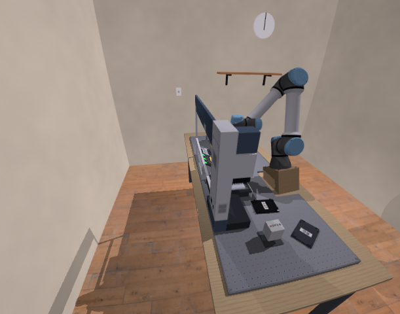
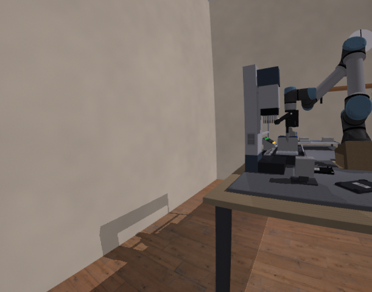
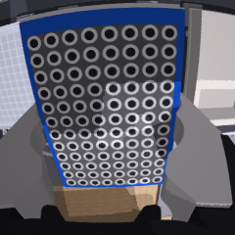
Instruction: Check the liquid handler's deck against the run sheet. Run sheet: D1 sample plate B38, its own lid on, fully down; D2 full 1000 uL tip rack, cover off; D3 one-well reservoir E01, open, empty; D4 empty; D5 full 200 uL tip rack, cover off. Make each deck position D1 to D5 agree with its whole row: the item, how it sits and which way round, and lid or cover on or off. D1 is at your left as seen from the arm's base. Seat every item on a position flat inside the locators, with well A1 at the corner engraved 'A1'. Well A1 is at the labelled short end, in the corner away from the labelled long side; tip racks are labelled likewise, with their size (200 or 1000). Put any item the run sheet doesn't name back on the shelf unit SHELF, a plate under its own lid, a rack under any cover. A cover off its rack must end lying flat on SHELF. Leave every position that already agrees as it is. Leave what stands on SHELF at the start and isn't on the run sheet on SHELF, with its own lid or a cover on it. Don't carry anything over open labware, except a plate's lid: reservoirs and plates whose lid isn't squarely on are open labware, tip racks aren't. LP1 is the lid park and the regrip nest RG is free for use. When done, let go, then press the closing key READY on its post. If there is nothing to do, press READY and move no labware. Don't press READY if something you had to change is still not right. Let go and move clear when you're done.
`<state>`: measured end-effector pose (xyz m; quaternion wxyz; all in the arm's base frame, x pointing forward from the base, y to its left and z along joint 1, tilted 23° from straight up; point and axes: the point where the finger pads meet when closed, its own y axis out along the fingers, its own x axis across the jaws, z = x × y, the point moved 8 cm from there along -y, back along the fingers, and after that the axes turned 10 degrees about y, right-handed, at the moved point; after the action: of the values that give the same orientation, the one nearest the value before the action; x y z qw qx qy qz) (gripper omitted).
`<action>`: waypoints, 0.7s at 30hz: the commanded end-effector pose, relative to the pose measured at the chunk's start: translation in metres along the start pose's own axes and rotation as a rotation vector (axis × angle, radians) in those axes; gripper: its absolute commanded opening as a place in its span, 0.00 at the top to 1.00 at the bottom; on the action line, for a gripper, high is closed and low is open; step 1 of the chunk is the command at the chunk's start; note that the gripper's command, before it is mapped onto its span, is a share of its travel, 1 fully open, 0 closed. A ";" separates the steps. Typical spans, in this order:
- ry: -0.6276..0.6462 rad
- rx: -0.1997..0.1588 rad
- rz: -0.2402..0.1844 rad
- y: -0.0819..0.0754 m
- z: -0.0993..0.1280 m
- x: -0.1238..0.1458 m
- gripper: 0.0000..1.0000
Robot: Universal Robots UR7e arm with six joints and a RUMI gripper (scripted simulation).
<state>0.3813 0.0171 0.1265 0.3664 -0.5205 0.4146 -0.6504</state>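
My gripper (image 3: 110, 96) (image 2: 287, 131) is shut on a blue-framed tip rack (image 3: 103, 73) (image 2: 287, 145), one finger on each long side. The rack has no cover, and rings of tips fill its holes. In the exterior view it sits low at the liquid handler's deck, just right of the pipetting head (image 2: 269, 94). I cannot tell whether it rests on the deck or hangs just above it. In the top view the handler's column (image 1: 223, 169) hides the gripper and the rack. A white plate (image 1: 238, 185) shows on the deck's near end.
The grey READY key block (image 1: 273, 229) (image 2: 304, 166) stands on its post on the grey baseplate (image 1: 294, 267). Two black flat nests (image 1: 264, 206) (image 1: 304, 232) lie near it. The shelf unit with labware (image 2: 318, 140) stands beyond the deck. The arm's base sits on a wooden box (image 1: 281, 178).
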 end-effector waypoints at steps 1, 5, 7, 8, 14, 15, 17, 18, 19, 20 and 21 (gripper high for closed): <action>-0.001 0.001 0.001 0.000 -0.001 0.000 1.00; -0.002 -0.002 0.001 0.002 -0.003 -0.001 1.00; -0.002 -0.003 0.000 0.003 -0.003 -0.001 1.00; -0.002 -0.004 0.000 0.004 -0.003 -0.001 1.00; -0.002 -0.004 0.000 0.006 -0.003 0.000 1.00; -0.002 -0.004 0.000 0.006 -0.003 0.000 1.00; -0.002 -0.004 0.000 0.007 -0.003 -0.001 1.00; -0.002 -0.004 0.000 0.007 -0.003 -0.001 1.00; -0.002 -0.004 0.000 0.007 -0.003 -0.001 1.00; -0.002 -0.002 0.001 0.006 -0.002 0.000 1.00; -0.002 -0.002 0.000 0.007 -0.002 0.000 1.00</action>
<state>0.3804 0.0155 0.1214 0.3662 -0.5213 0.4149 -0.6496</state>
